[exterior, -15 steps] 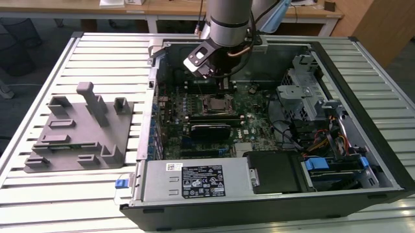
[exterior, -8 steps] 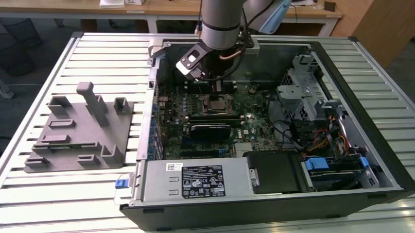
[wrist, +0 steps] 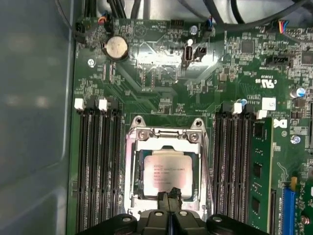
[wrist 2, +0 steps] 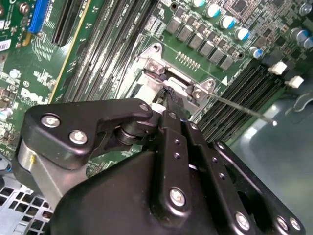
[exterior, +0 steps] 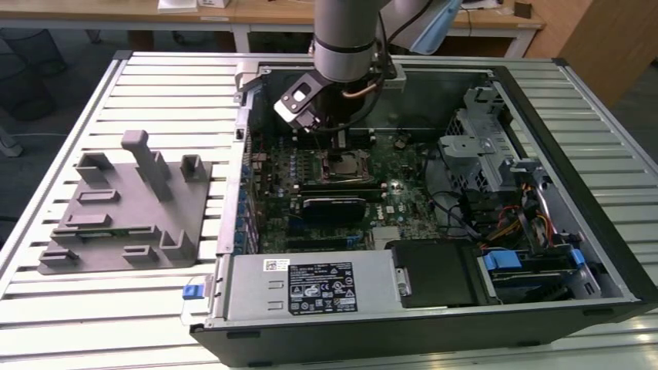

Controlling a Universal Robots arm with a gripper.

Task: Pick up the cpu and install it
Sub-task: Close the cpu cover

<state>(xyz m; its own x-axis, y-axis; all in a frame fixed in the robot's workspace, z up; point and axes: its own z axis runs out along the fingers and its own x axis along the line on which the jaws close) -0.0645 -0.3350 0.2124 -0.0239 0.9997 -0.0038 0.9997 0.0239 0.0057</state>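
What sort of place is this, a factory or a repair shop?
Probably a lab or workshop bench: an open computer case lies on a slatted metal table, a robot arm reaches over its motherboard, and wooden desks stand behind.

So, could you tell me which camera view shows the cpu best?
The first wrist view: the cpu lies face-up in its socket, nearly unobstructed. In the exterior view it is small and distant; in the second wrist view the gripper blocks most of it.
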